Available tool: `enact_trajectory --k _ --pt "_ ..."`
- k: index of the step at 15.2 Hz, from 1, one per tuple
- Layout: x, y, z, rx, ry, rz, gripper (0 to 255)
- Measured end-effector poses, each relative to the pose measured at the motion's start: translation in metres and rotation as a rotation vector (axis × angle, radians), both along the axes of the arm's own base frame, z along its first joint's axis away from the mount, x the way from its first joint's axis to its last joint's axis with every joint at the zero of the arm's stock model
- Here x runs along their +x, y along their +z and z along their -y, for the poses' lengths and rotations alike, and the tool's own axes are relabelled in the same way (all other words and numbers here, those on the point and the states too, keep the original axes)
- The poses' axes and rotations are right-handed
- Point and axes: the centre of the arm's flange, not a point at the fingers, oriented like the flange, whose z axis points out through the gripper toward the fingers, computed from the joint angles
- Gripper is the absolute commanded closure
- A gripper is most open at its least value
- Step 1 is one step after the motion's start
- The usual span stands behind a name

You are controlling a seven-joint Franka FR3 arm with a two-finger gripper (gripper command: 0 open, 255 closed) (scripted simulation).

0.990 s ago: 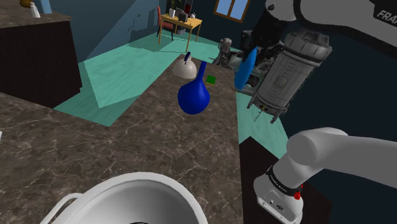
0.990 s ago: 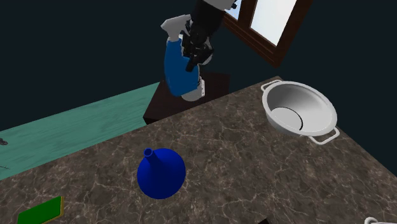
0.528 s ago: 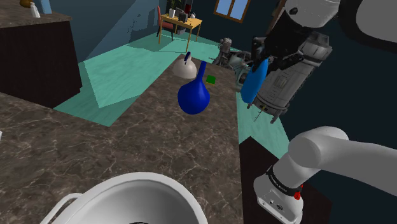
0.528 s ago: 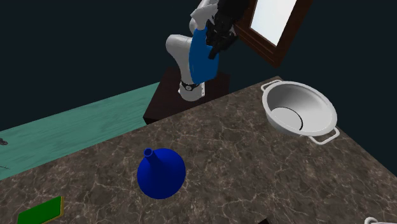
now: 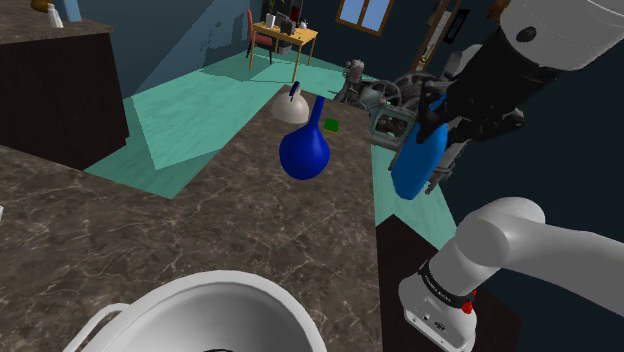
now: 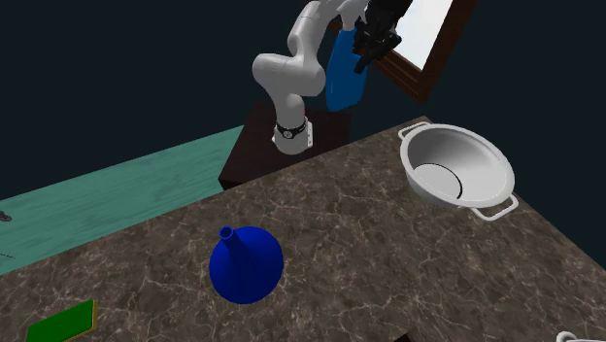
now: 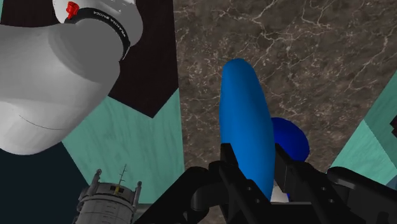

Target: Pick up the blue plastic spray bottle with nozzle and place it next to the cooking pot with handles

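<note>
The blue spray bottle (image 5: 418,168) is held high in the air near the edge of the marbled counter (image 5: 200,220). It is clasped at its upper end between the closed-in fingers of the black gripper (image 5: 437,122), well apart from the white two-handled pot (image 6: 464,153). It is judged light, stiff and smooth, so slipping is possible. The narrow upper part is judged the surest hold.
</note>
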Motion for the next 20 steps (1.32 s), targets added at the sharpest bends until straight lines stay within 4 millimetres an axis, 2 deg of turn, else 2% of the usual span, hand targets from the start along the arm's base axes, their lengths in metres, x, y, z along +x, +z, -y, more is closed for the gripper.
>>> enact_trajectory --k 6,17,20 --pt "-0.059 0.006 -0.047 0.000 0.000 0.000 255" --pt "-0.174 0.004 -0.138 0.000 -0.001 -0.001 255" --pt "-0.184 -0.007 -0.147 0.000 -0.001 -0.001 255"
